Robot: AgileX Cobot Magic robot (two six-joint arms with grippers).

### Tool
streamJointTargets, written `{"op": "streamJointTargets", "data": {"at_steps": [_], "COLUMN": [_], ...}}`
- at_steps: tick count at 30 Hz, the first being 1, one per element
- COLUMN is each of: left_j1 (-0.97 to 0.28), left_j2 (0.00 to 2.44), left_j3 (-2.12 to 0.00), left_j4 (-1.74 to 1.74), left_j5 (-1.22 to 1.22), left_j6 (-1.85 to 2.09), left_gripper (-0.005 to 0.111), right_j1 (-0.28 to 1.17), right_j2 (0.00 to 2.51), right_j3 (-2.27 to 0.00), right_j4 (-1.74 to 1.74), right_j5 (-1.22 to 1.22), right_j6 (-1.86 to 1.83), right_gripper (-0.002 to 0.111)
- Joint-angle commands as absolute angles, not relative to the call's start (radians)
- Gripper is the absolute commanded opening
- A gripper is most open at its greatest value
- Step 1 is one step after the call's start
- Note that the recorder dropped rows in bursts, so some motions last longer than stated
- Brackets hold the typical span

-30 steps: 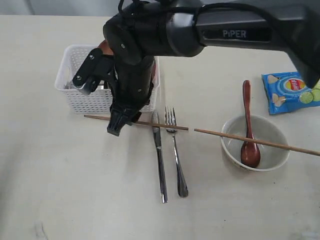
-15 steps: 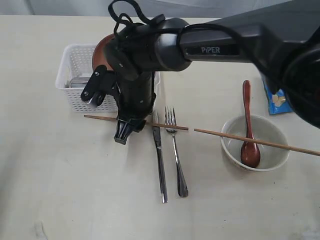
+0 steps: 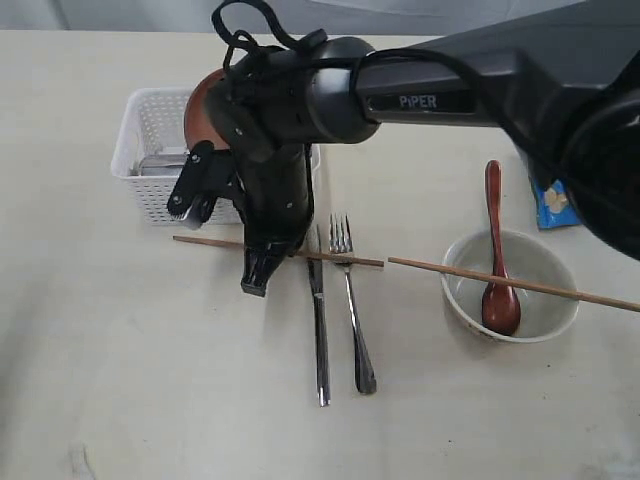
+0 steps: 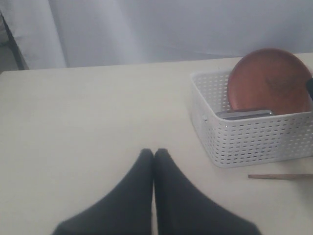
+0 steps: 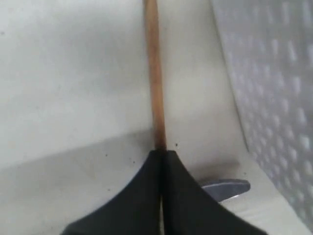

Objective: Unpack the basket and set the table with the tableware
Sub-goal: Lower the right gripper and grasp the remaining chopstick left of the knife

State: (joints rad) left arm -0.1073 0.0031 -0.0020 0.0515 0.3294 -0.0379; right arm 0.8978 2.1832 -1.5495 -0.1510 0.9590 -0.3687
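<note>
1. The pale surface (image 3: 120, 380) carries the white basket (image 3: 150, 205), with a brown plate (image 3: 200, 110) propped upright inside it, not yet unpacked.
2. Just in front of the basket, the right hand (image 3: 254, 285) is clenched on a chopstick (image 3: 210, 242), probably to line it up beside the knife (image 3: 320, 330) and fork (image 3: 353, 320).
3. The left hand (image 4: 154, 152) waits clear of the basket, clenched and empty.

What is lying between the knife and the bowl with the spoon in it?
The fork, right beside the knife. A chopstick lying across the bowl also pokes out toward it. The exterior view shows this.

Lab-like test setup — pale table (image 4: 73, 112), plain curtain (image 4: 171, 24) behind.
</note>
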Motion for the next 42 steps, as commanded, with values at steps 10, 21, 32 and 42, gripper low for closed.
{"op": "streamJointTargets", "data": {"at_steps": [10,21,32,42], "left_j1": [-0.114,-0.114,-0.114,-0.114], "left_j2": [0.0,0.0,0.0,0.0], "left_j3": [0.0,0.0,0.0,0.0], "left_j4": [0.049,0.049,0.049,0.049], "left_j5": [0.319,0.319,0.319,0.319], "left_j6": [-0.037,-0.037,-0.037,-0.037], "left_gripper": [0.0,0.0,0.0,0.0], "right_j1": [0.91,0.91,0.91,0.844], "right_j2": [2.103,2.163,2.193,2.197], "right_j3": [-1.546,-1.546,-1.546,-1.563], "right_j4": [0.058,-0.078,-0.064,-0.034], "right_j5": [0.995,0.971,0.914,0.896], "right_j6": [-0.487,-0.426,-0.431,-0.418], "right_gripper": [0.0,0.042,0.034,0.045]}}
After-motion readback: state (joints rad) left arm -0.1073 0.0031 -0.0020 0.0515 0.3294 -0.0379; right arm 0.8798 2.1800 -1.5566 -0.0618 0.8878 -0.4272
